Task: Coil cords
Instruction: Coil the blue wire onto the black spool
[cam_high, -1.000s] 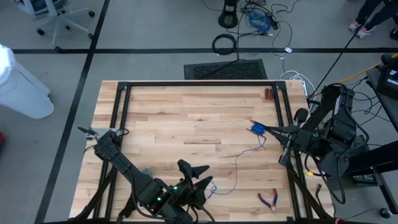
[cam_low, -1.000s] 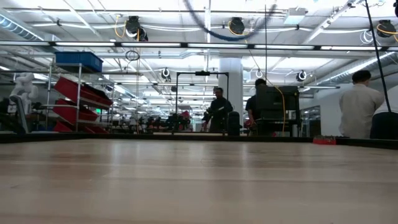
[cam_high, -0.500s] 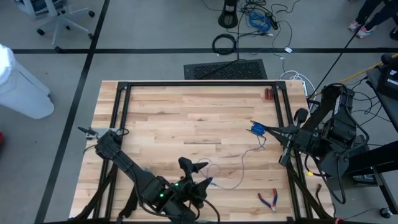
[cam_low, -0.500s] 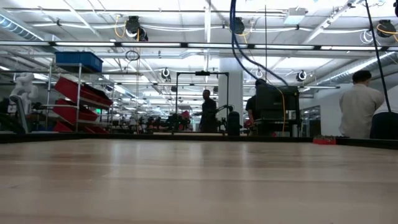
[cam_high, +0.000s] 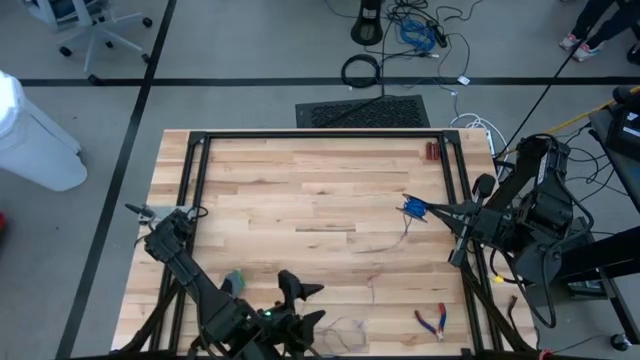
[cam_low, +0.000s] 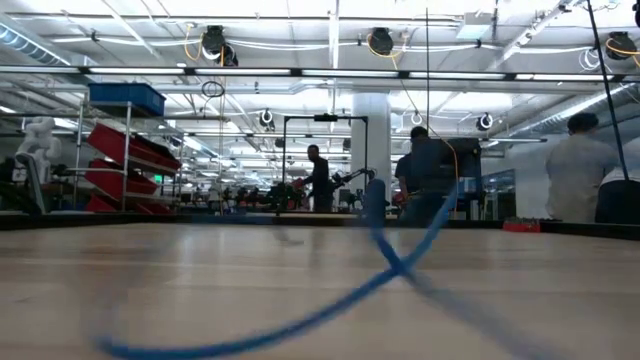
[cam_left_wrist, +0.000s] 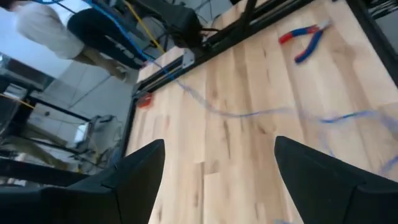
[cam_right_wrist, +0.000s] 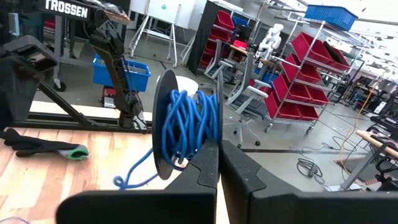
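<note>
From above, the left claw (cam_high: 300, 300) hangs at the near edge of the bench (cam_high: 300, 190), fingers spread wide and pinching nothing; the cord (cam_high: 385, 255) trails loose across the boards from just beside that claw out to the right claw (cam_high: 432, 212), where its wound blue portion sits on a spool (cam_high: 413, 208). The red-handled pliers (cam_high: 432, 320) lie off to the right of the left claw, apart from the cord. At bench height, the cord (cam_low: 380, 275) sweeps blurred across the foreground, looping slack above the wood. Past the left claw's spread fingers (cam_left_wrist: 143, 174), the cord (cam_left_wrist: 249, 114) runs ahead of it, untouched, with the pliers (cam_left_wrist: 305, 38) farther on. In the right wrist view, the claw (cam_right_wrist: 219, 165) is pressed together right against the dark disc of the spool (cam_right_wrist: 165, 127), with blue turns (cam_right_wrist: 193, 121) wound beside it and a tail dropping to the bench. To do this step well, the left claw probably should take the slack strand close by and feed it with light tension, keeping it clear of the pliers so the turns lay evenly.
</note>
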